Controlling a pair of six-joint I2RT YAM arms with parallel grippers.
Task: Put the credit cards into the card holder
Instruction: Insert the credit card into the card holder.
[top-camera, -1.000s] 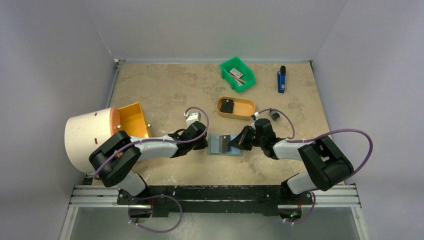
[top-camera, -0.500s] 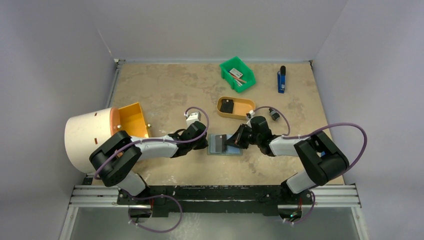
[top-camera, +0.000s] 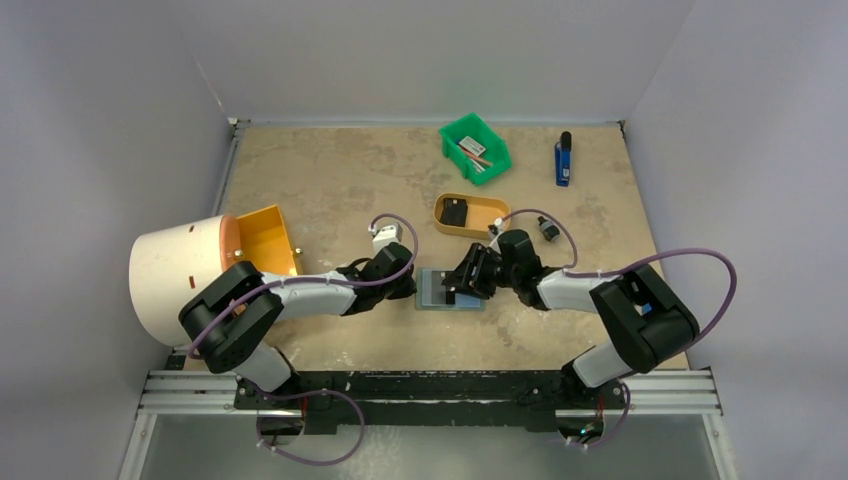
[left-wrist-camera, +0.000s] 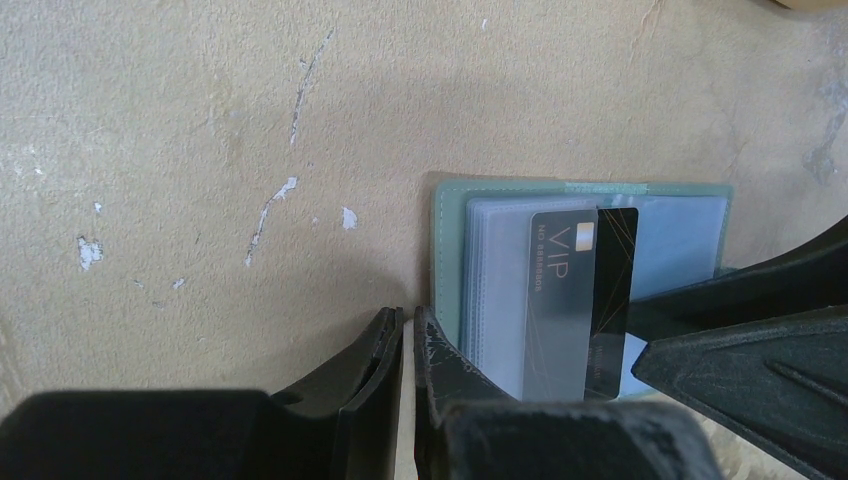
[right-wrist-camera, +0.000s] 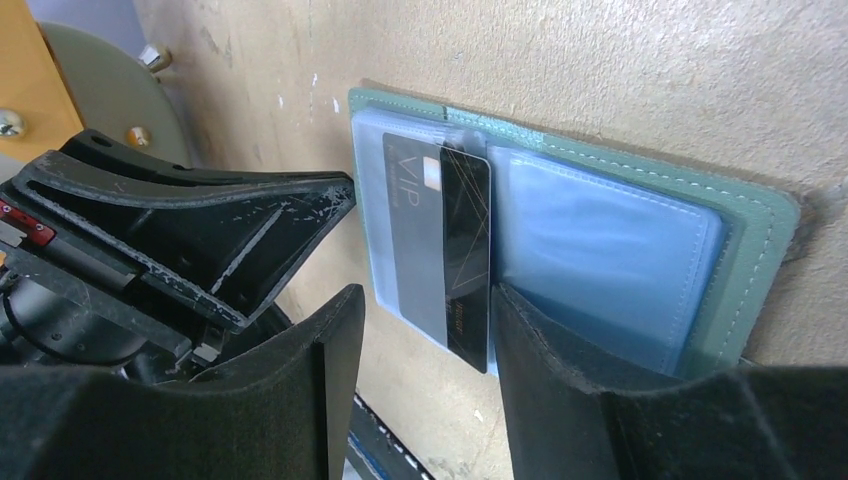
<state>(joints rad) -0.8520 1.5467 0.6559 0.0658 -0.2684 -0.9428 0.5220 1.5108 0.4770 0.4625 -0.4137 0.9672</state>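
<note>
The card holder (top-camera: 432, 297) lies open and flat at mid-table, grey-green with pale blue pockets (right-wrist-camera: 600, 250). One black credit card (right-wrist-camera: 466, 240) sits mostly inside its left pocket, a strip of it sticking out toward the fold; it also shows in the left wrist view as the card (left-wrist-camera: 612, 290). My right gripper (right-wrist-camera: 425, 300) hovers open over that card, touching nothing. My left gripper (left-wrist-camera: 410, 322) is shut, with one finger resting on the card holder's left edge (left-wrist-camera: 448, 250). Another black card (top-camera: 455, 212) lies in the tan tray (top-camera: 492, 224).
A green bin (top-camera: 475, 148) and a blue object (top-camera: 563, 160) are at the back. A small black knob (top-camera: 549, 231) lies right of the tray. A big white cylinder with an orange box (top-camera: 180, 275) stands at the left.
My right gripper has opened and let go of the black card, which now stays in the pocket. The right arm has slid left over the card holder. The left arm has not moved.
</note>
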